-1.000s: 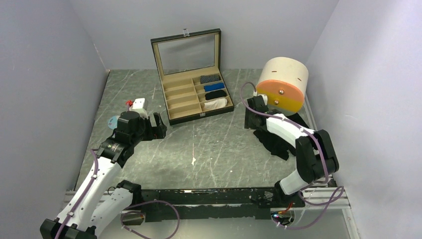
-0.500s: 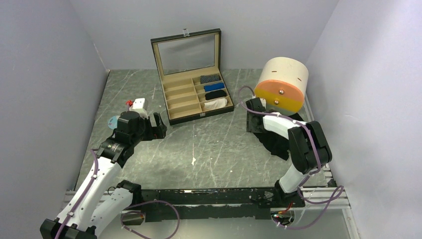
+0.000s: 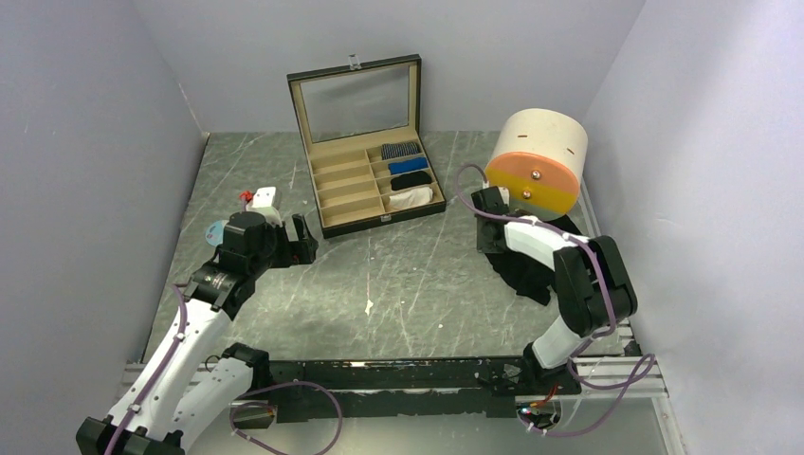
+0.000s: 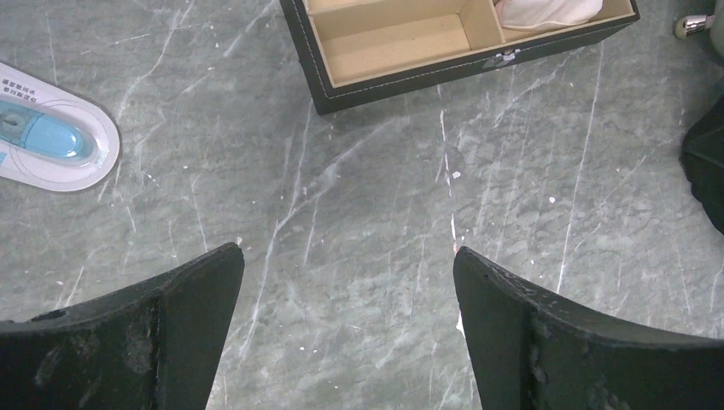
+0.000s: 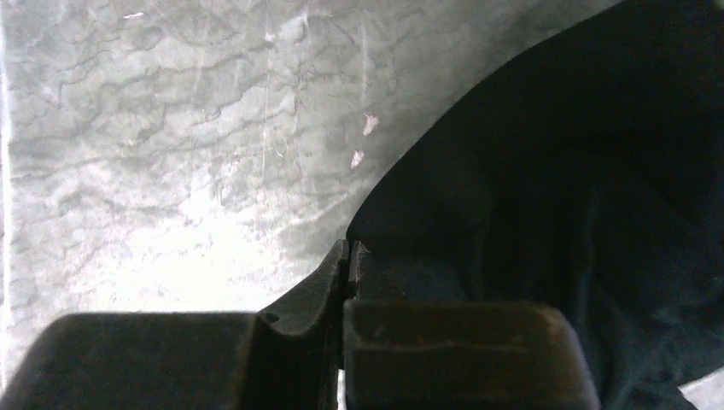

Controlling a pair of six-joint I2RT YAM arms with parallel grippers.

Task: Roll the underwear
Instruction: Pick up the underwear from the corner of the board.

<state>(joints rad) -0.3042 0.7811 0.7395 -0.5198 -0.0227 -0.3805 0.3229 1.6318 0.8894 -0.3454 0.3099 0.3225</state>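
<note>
My right gripper (image 5: 347, 260), half open a second ago, now pinches shut on the hem of the black underwear (image 5: 555, 171), bunched on the table (image 3: 379, 284) at right; it must be laid flat before rolling. My left gripper (image 4: 346, 256) hangs wide, empty

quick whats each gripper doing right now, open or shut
left gripper: open, holding nothing
right gripper: shut at the edge of the black underwear; whether it pinches cloth cannot be told
</note>
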